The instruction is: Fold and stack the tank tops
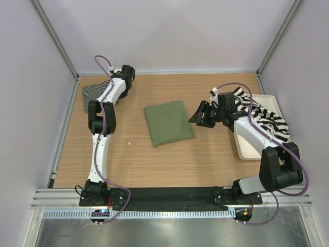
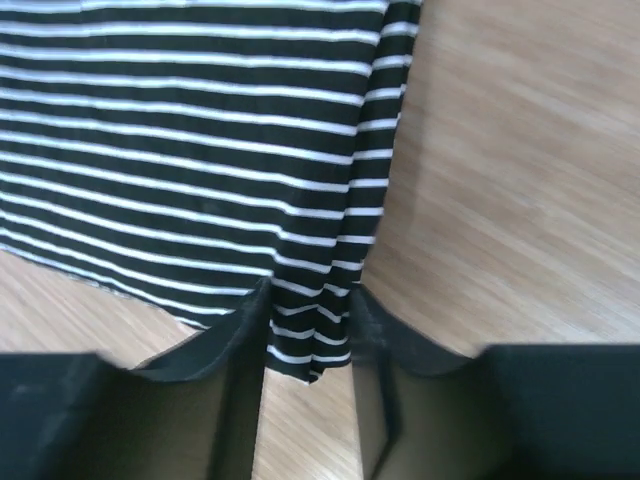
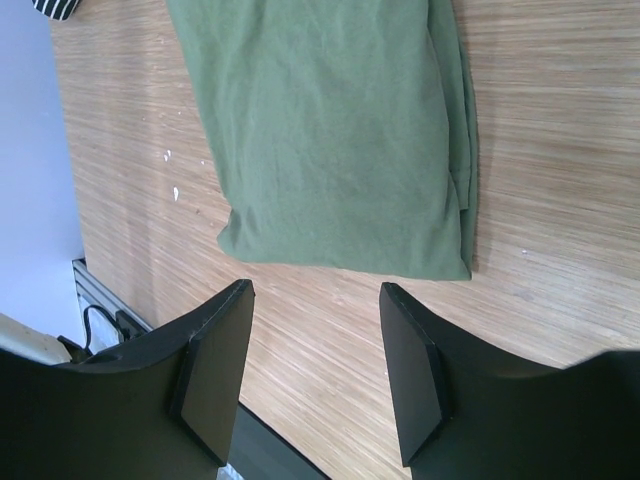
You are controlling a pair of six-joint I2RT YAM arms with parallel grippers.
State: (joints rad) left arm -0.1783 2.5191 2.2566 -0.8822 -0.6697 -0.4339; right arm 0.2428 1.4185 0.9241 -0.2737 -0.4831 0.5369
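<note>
In the middle of the overhead frame the olive green tank top (image 1: 168, 123) lies folded square and the pinstriped one is folded too, so I judge two of three done and nothing stacked. At upper left my left gripper (image 2: 308, 320) straddles a corner of the pinstriped tank top (image 1: 95, 92); I can't tell whether it has clamped. At right, my right gripper (image 3: 315, 300) hangs open and empty beside the olive top, and the broad-striped tank top (image 1: 259, 113) lies crumpled over the cream tray (image 1: 247, 149).

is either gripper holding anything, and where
Right gripper is open, empty. Left gripper straddles the pinstriped tank top at its corner; a firm grip cannot be told.
</note>
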